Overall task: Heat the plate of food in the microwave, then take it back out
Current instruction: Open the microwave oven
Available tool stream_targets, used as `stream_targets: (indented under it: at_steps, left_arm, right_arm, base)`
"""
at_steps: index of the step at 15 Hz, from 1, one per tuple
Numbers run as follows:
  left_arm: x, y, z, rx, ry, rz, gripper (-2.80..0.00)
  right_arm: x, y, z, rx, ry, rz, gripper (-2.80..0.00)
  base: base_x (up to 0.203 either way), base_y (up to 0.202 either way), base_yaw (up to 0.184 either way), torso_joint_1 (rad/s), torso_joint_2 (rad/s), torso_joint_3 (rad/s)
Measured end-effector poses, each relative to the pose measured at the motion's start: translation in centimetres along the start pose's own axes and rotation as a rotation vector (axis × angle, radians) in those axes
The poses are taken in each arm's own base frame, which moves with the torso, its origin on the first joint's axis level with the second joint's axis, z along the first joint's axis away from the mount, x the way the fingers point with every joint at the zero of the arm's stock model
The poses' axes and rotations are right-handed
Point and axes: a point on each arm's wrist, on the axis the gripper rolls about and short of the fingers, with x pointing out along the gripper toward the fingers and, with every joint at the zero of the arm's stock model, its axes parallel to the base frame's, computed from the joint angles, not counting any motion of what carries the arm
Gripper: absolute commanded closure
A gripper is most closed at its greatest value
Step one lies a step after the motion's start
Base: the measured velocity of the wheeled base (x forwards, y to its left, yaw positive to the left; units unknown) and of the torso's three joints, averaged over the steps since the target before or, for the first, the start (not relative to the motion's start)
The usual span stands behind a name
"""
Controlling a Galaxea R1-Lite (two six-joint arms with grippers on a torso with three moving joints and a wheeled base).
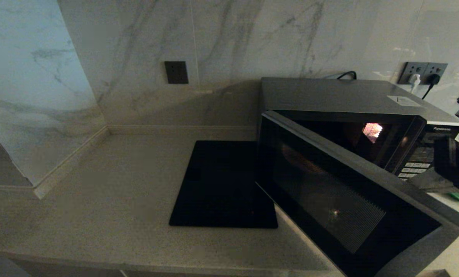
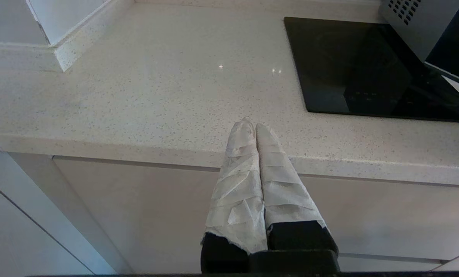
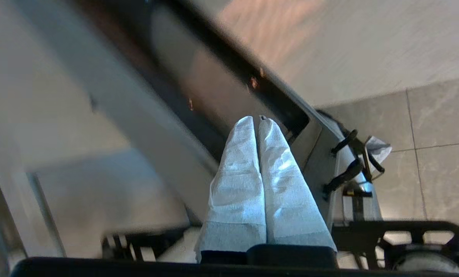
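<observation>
Nearest the head camera, one microwave (image 1: 352, 154) stands at the worktop's (image 1: 110, 200) right end, its dark door (image 1: 341, 204) swung partly open over the front edge beside one black square mat (image 1: 221, 184); the plate of food cannot be made out. Parked below the front edge, the left gripper (image 2: 252, 127) has its wrapped fingers pressed together, empty. Equally closed and empty, the right gripper (image 3: 258, 121) points at the door's edge.
</observation>
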Motion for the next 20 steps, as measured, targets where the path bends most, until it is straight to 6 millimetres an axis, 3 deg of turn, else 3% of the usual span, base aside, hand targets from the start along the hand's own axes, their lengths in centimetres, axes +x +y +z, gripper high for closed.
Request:
stream_targets:
  at_steps: [3, 9, 13, 16, 20]
  left_arm:
    - [0.0, 0.0, 0.0, 0.0, 0.0, -0.001, 0.0]
    - [0.0, 0.0, 0.0, 0.0, 0.0, 0.0, 0.0]
    - [0.0, 0.0, 0.0, 0.0, 0.001, -0.002, 0.0]
    - [0.0, 0.0, 0.0, 0.0, 0.0, 0.0, 0.0]
    - [0.0, 0.0, 0.0, 0.0, 0.0, -0.001, 0.0]
  right_arm:
    - [-1.6, 0.5, -2.6, -0.058, 0.017, 0.033, 0.0]
    - [-3.1, 0.2, -3.8, -0.063, 0.027, 0.071, 0.0]
    - [-3.0, 0.0, -4.0, -0.05, -0.006, 0.04, 0.0]
    - [-1.9, -0.7, -4.1, -0.044, -0.115, -0.109, 0.0]
    - [-1.1, -0.6, -3.4, 0.081, -0.256, -0.16, 0.0]
  base:
    - [0.0, 0.0, 0.0, 0.0, 0.0, 0.0]
    - [0.0, 0.0, 0.0, 0.0, 0.0, 0.0]
    - [0.0, 0.0, 0.0, 0.0, 0.0, 0.0]
    - [0.0, 0.0, 0.0, 0.0, 0.0, 0.0]
    - [0.0, 0.0, 0.0, 0.0, 0.0, 0.0]
